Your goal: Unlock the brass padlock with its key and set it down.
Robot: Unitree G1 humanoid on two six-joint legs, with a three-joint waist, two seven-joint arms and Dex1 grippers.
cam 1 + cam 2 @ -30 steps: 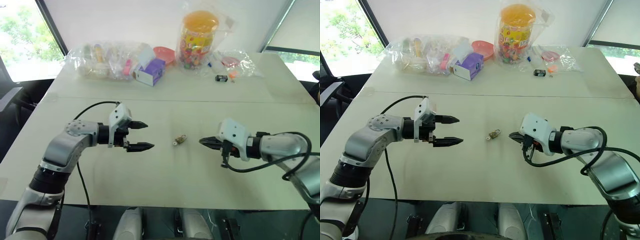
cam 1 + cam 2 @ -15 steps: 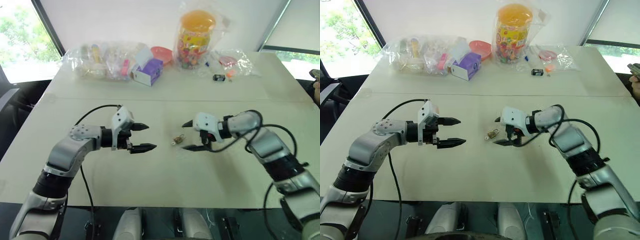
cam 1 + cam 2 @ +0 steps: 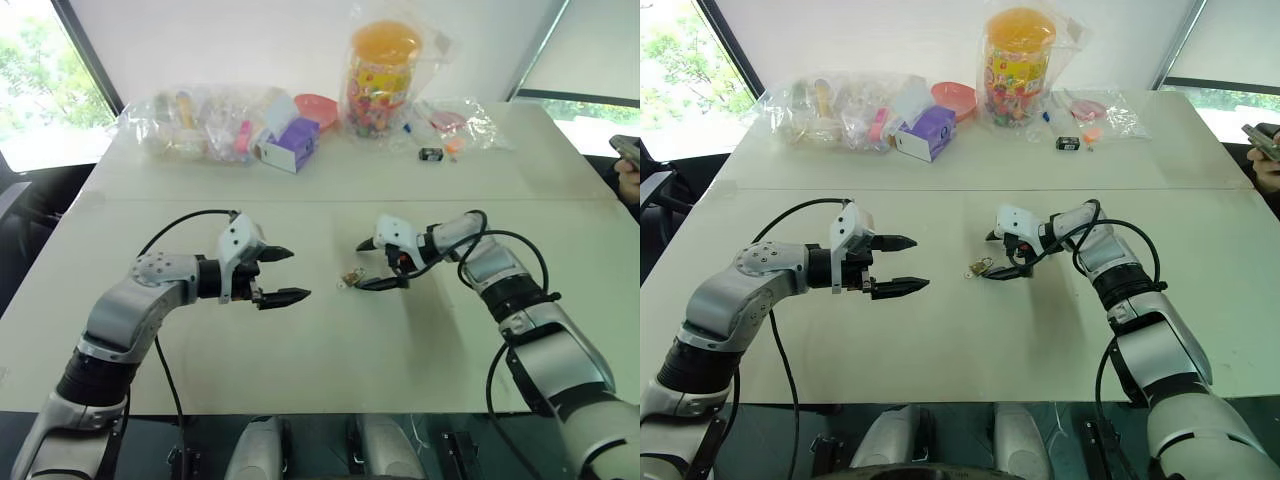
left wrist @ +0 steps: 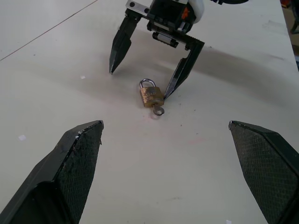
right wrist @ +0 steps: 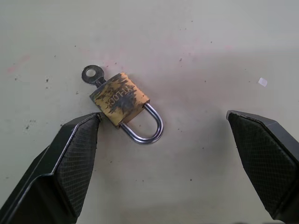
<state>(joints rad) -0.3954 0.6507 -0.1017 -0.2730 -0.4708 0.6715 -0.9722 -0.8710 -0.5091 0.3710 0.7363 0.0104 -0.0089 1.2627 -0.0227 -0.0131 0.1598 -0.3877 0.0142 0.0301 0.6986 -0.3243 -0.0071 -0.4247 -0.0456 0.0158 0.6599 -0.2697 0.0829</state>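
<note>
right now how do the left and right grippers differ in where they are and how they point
The right gripper sits down at the brass padlock, one finger right by its body; the left gripper hangs well clear of it, above the table. The right gripper tips down toward the padlock; the left gripper points nearly level. Both have their jaws wide open and hold nothing.

The key's [image 5: 91, 74] blade is hidden inside the brass padlock [image 5: 119, 99]; shackle seemingly closed.

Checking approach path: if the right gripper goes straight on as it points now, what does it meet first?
Likely the small brass padlock with key inserted, lying between the open right gripper fingers; one finger looks almost touching it.
</note>
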